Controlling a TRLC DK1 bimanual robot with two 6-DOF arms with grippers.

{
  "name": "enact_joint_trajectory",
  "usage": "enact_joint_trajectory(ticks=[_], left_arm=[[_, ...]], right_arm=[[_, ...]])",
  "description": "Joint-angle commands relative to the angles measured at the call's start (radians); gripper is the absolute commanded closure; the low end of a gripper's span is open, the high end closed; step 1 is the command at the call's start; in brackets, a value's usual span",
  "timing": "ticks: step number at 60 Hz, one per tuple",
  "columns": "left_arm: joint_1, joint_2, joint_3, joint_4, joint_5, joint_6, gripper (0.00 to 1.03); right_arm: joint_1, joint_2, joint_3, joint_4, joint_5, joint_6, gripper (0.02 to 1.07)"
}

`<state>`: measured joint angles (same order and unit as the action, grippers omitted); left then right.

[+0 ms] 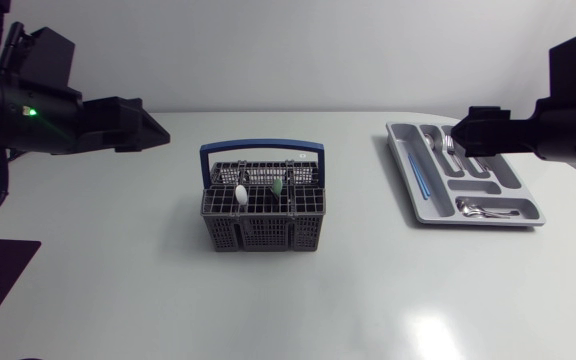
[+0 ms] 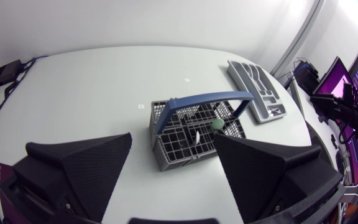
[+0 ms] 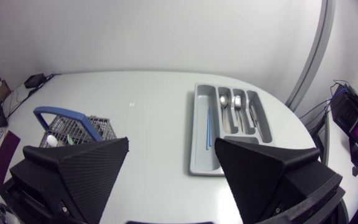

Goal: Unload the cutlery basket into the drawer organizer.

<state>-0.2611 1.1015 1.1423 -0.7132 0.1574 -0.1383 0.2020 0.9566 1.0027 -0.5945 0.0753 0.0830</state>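
The cutlery basket (image 1: 263,222) stands about the middle of the table (image 1: 368,300), its long axis parallel to the near edge, and its blue handle (image 1: 262,147) arches along that same axis. Two pieces stand upright in it with their rounded ends up, a white one (image 1: 241,193) and, just beside it, a green one (image 1: 279,186); I cannot tell what kind of cutlery they are. The drawer organizer (image 1: 521,184) lies flat near the table's right edge, well apart from the basket, its long axis running from the far edge toward the near edge, with the near end skewed a little to the right. Two thin blue sticks lie lengthwise in its left slot, metal cutlery (image 3: 236,102) lies lengthwise in the far slots, and more metal pieces (image 1: 478,209) lie crosswise in the near compartment. The left gripper (image 2: 173,140) hangs left of the basket, fingers spread with nothing between them. The right gripper (image 3: 172,142) hangs over the organizer's far end, fingers likewise apart and holding nothing.
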Motion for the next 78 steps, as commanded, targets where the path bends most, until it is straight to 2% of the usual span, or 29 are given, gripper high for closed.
enact_joint_trajectory(ticks=[1, 7, 12, 30, 42, 50, 55, 60, 66, 73, 78], left_arm=[[-0.021, 0.055, 0.042, -0.023, 0.011, 0.011, 0.1], [-0.047, 0.092, 0.045, -0.023, 0.027, 0.012, 0.1], [-0.059, 0.118, 0.048, -0.023, 0.031, 0.023, 0.1], [-0.089, 0.248, 0.066, 0.006, 0.033, 0.078, 0.11], [-0.124, 0.319, 0.071, 0.06, 0.033, 0.085, 0.26], [-0.144, 0.367, 0.08, 0.077, 0.033, 0.085, 0.31], [-0.155, 0.403, 0.08, 0.109, 0.033, 0.082, 0.43], [-0.159, 0.439, 0.089, 0.121, 0.033, 0.08, 0.46], [-0.162, 0.472, 0.097, 0.143, 0.033, 0.08, 0.57], [-0.162, 0.503, 0.105, 0.152, 0.033, 0.078, 0.57], [-0.171, 0.521, 0.106, 0.159, 0.033, 0.078, 0.61]], right_arm=[[0.01, 0.065, 0.066, -0.06, -0.045, 0.021, 0.07], [-0.012, 0.122, 0.111, -0.126, -0.207, -0.04, 0.07], [-0.023, 0.151, 0.132, -0.153, -0.255, -0.054, 0.07], [0.02, 0.229, 0.142, -0.182, -0.256, -0.058, 0.07], [0.07, 0.248, 0.116, -0.159, -0.239, -0.052, 0.07], [0.106, 0.269, 0.106, -0.154, -0.223, -0.045, 0.07], [0.129, 0.277, 0.093, -0.131, -0.204, -0.038, 0.07], [0.145, 0.286, 0.083, -0.12, -0.195, -0.037, 0.07], [0.152, 0.294, 0.068, -0.103, -0.195, -0.035, 0.07], [0.158, 0.298, 0.059, -0.096, -0.195, -0.035, 0.08], [0.16, 0.306, 0.054, -0.088, -0.195, -0.034, 0.08]])
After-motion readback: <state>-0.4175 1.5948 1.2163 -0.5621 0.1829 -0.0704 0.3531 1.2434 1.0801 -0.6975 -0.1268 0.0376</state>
